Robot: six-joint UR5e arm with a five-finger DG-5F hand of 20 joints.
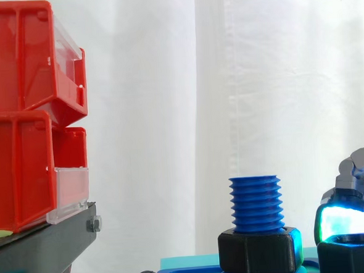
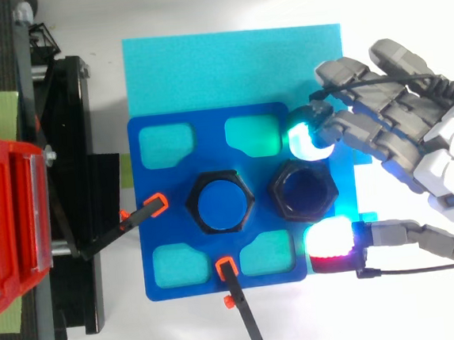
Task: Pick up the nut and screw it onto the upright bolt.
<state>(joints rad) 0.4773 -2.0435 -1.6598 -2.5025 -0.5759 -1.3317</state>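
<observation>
Side view: the loose black nut (image 1: 353,255) sat low, just right of the upright blue bolt (image 1: 256,203), with the hand (image 1: 360,175) close above it. Top view: the hand's fingertips (image 2: 304,141) stood apart, flanking the nut unclamped; the bolt lay beyond it, opposite the palm.

"What sort of place are we looking at?"

"A robot lab, seemingly. A white curtain (image 1: 168,112) is hanging behind, red bins (image 1: 18,91) are sitting on a black stand (image 1: 46,244), and clamps (image 2: 147,210) are gripping a blue plate (image 2: 208,132)."
</observation>
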